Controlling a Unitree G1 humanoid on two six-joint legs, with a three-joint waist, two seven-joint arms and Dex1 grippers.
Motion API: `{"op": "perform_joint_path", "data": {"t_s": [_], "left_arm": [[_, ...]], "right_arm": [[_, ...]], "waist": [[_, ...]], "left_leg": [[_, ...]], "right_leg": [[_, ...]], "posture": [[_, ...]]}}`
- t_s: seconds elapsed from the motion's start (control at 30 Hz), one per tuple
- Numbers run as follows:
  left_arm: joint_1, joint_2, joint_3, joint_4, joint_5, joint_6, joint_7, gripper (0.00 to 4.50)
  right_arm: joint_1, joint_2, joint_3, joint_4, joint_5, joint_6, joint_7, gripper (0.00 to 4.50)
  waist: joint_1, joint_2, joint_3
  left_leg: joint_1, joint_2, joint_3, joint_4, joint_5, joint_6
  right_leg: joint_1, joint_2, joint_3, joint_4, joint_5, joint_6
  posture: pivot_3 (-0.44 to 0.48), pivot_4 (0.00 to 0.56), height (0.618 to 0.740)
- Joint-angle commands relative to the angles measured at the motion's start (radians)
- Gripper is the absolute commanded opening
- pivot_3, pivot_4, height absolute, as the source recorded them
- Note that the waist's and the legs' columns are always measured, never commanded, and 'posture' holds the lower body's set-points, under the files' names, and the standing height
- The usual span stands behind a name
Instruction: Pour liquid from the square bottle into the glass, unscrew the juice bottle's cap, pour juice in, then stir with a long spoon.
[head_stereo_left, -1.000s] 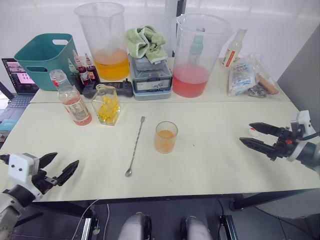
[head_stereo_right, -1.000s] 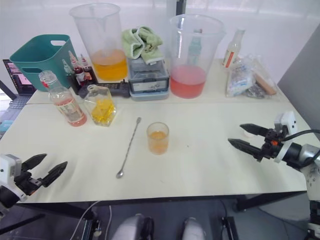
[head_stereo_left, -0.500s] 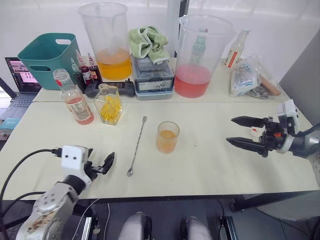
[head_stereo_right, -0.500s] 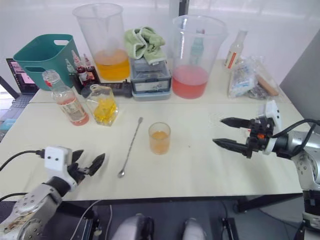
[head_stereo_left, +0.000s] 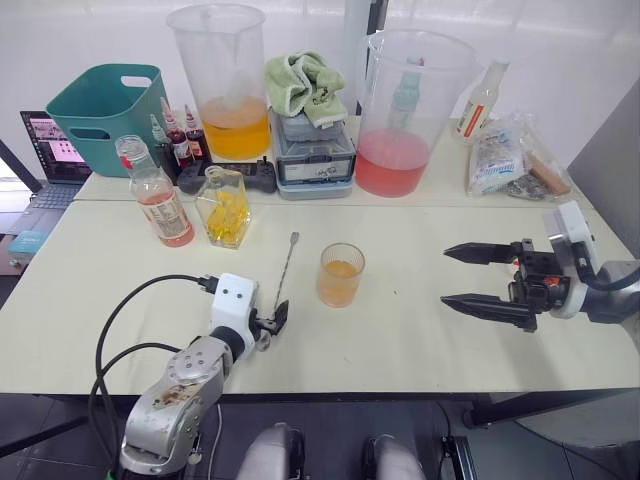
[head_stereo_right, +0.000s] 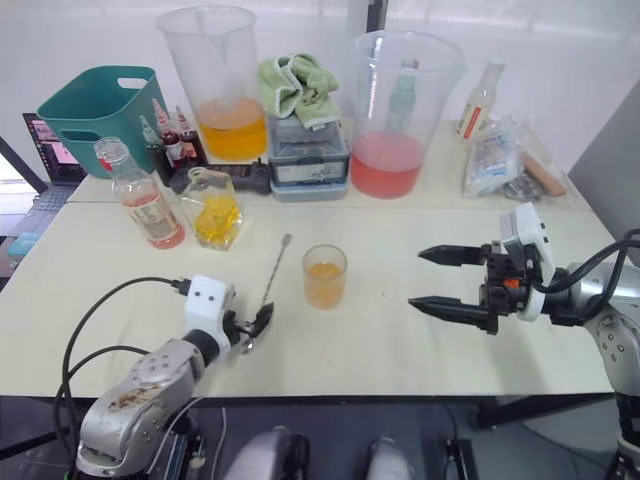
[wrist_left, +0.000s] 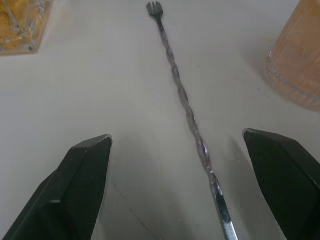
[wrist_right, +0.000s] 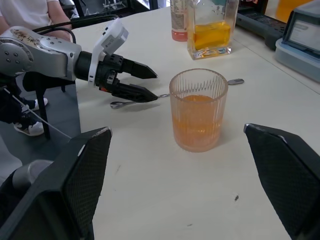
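The glass (head_stereo_left: 340, 275), part full of orange liquid, stands mid-table. The long spoon (head_stereo_left: 283, 283) lies just left of it, bowl end toward me. My left gripper (head_stereo_left: 275, 320) is open low over the table, its fingers (wrist_left: 85, 185) on either side of the spoon's twisted handle (wrist_left: 190, 115) near the bowl. My right gripper (head_stereo_left: 445, 276) is open and empty, pointing at the glass (wrist_right: 197, 110) from the right, a short way off. The square bottle (head_stereo_left: 225, 207) and the juice bottle (head_stereo_left: 160, 192), its neck uncapped, stand at the back left. The cap is partly hidden behind my right gripper.
Behind the seam stand a teal basket (head_stereo_left: 100, 110), a big jug of orange fluid (head_stereo_left: 222, 80), a grey box (head_stereo_left: 315, 150) under a green cloth (head_stereo_left: 305, 80), a big jug of pink fluid (head_stereo_left: 405, 110), a pale bottle (head_stereo_left: 480, 100) and plastic bags (head_stereo_left: 510, 155). A laptop (head_stereo_left: 50, 150) sits far left.
My left arm has swung in from the near-left table edge to the spoon's bowl end. My right gripper has moved left toward the glass. The camera shifted slightly.
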Motion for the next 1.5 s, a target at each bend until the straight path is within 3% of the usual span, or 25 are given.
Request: {"op": "perform_joint_path", "data": {"t_s": [0.03,0.43,0.8,1.0,1.17,1.47,1.5], "left_arm": [[-0.024,-0.024,-0.014,0.026,0.037,0.027,0.024,3.86],[0.006,0.046,0.046,0.014,0.042,0.063,-0.068,0.02],[0.085,0.342,0.16,0.033,-0.007,-0.167,-0.432,0.02],[0.086,0.432,0.169,0.114,-0.042,-0.173,-0.569,0.02],[0.06,0.481,0.131,0.128,-0.029,-0.152,-0.615,1.59],[0.024,0.539,0.058,0.136,-0.01,-0.044,-0.63,1.59],[0.02,0.536,0.049,0.143,-0.009,-0.039,-0.63,1.03]], "right_arm": [[-0.001,-0.019,-0.045,-0.023,0.008,-0.015,-0.009,4.5],[0.018,-0.007,-0.01,-0.004,-0.035,-0.078,0.016,4.5],[0.023,0.048,0.024,0.0,-0.059,-0.117,0.0,4.5],[0.045,0.059,0.034,-0.008,-0.072,-0.128,-0.017,4.5],[0.057,0.079,0.029,-0.032,-0.063,-0.115,-0.056,4.5],[0.089,0.109,0.027,-0.068,-0.057,-0.112,-0.102,4.5],[0.09,0.111,0.029,-0.071,-0.058,-0.113,-0.107,4.5]], "waist": [[0.001,0.0,0.0],[-0.001,0.001,0.0],[-0.007,0.001,0.0],[-0.001,0.001,0.0],[-0.003,0.001,0.0],[-0.004,0.005,-0.003],[-0.004,0.006,-0.003]], "left_leg": [[0.0,0.0,0.0,0.0,0.0,0.0],[0.0,0.0,0.0,0.0,0.0,0.0],[0.0,0.001,0.0,-0.002,0.0,-0.002],[-0.001,0.0,0.0,-0.002,0.0,-0.002],[-0.001,0.001,0.0,-0.002,0.0,-0.003],[0.0,0.001,0.001,-0.002,0.0,-0.002],[0.0,0.001,0.001,-0.002,0.0,-0.002]], "right_leg": [[0.0,0.0,0.0,0.0,0.0,0.0],[0.0,0.0,0.001,0.0,0.0,0.0],[-0.004,0.0,0.001,0.0,-0.001,-0.001],[-0.009,-0.002,0.0,0.0,-0.001,-0.001],[-0.009,-0.001,0.0,0.0,-0.001,-0.001],[-0.009,-0.001,0.0,0.001,-0.001,-0.001],[-0.009,-0.001,0.0,0.001,-0.001,-0.001]], "posture": [[0.0,0.15,0.739],[0.0,0.15,0.739],[0.0,0.15,0.739],[0.0,0.15,0.739],[0.0,0.15,0.739],[0.0,0.15,0.739],[0.0,0.15,0.739]]}}
